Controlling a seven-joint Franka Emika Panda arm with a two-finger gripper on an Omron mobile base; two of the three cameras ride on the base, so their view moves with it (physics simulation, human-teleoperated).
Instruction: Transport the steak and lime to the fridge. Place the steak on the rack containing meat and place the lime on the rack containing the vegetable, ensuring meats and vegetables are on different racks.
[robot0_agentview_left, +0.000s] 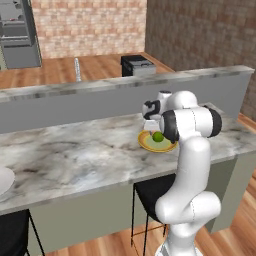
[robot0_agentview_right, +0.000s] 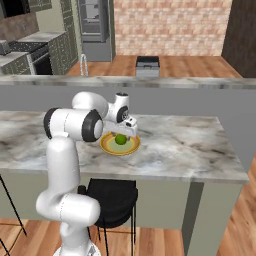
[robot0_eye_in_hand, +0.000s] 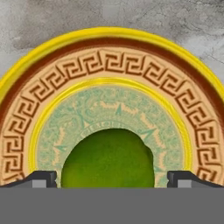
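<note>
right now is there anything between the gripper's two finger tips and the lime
No. In the hand view the gripper has a finger tip on each side of the lime, with bare plate pattern in the small gaps. The jaws stand open.

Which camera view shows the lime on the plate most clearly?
The hand view: the lime fills the lower centre, on the patterned plate, between the finger tips of the gripper. In the left base view and the right base view it is a small green ball partly behind the hand.
</note>
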